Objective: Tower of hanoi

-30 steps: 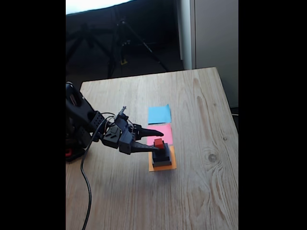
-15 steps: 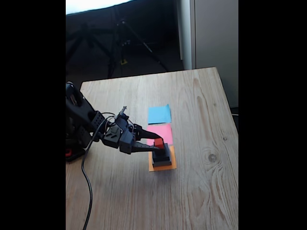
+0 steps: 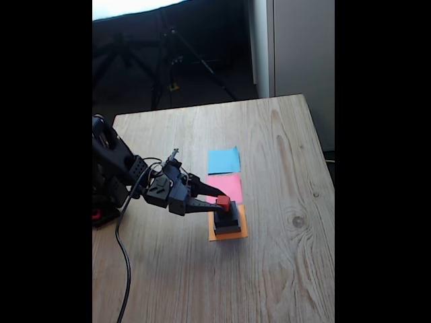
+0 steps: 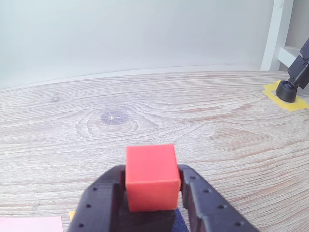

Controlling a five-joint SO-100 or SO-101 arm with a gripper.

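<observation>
In the wrist view the gripper has its two black fingers pressed against the left and right faces of the tiny red cube — pinching it between the tips. In the fixed view the gripper reaches in from the left, and the red cube at its tips sits atop the small black cube, with the wider black block and the grey base directly under them on the orange paper square. Just beyond the fingertips in that view lies the pink paper square, and farther off the blue paper square — all on the wooden table.
</observation>
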